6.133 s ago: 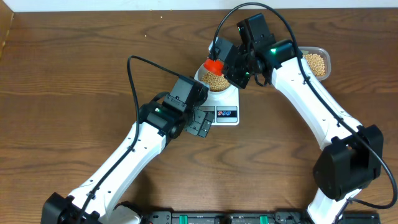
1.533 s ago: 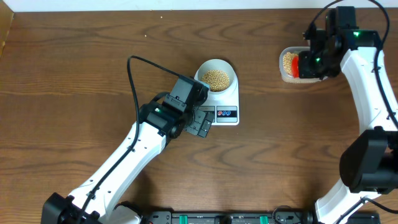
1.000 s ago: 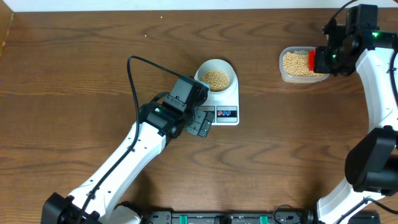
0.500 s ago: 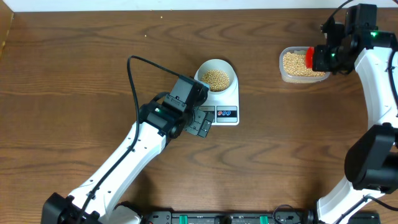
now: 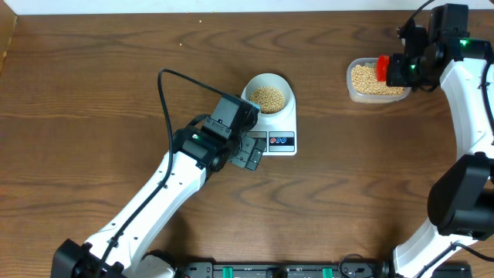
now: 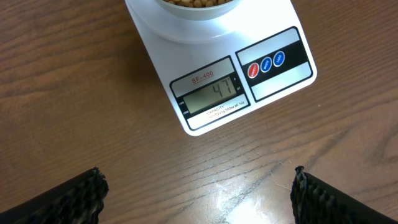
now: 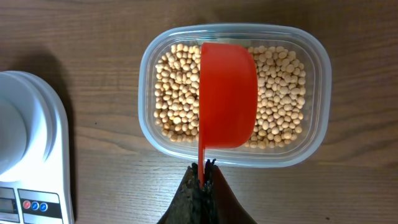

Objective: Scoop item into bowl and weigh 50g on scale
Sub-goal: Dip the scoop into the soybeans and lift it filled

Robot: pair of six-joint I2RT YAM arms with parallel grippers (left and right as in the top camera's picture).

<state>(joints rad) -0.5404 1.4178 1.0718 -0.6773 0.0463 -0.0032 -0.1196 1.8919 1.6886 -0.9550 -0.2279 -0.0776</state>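
Note:
The white bowl [image 5: 269,94] holds tan beans [image 5: 268,98] and stands on the white scale [image 5: 281,130]. In the left wrist view the scale's display [image 6: 211,95] reads 47. My left gripper [image 6: 196,193] is open and empty just in front of the scale [image 6: 273,25]. My right gripper [image 7: 202,171] is shut on the handle of a red scoop [image 7: 227,93], held on its side over a clear tub of beans [image 7: 177,99]. The scoop [image 5: 382,67] and tub [image 5: 367,79] are at the far right in the overhead view.
The clear plastic tub [image 7: 320,81] sits at the back right, apart from the scale [image 7: 28,137]. A black cable [image 5: 166,93] loops from the left arm over the table. Bare wood lies between the scale and tub.
My right arm carried the red scoop from over the bowl to the tub at the right. In the last half second it shifted slightly left over the beans. The left arm stayed still.

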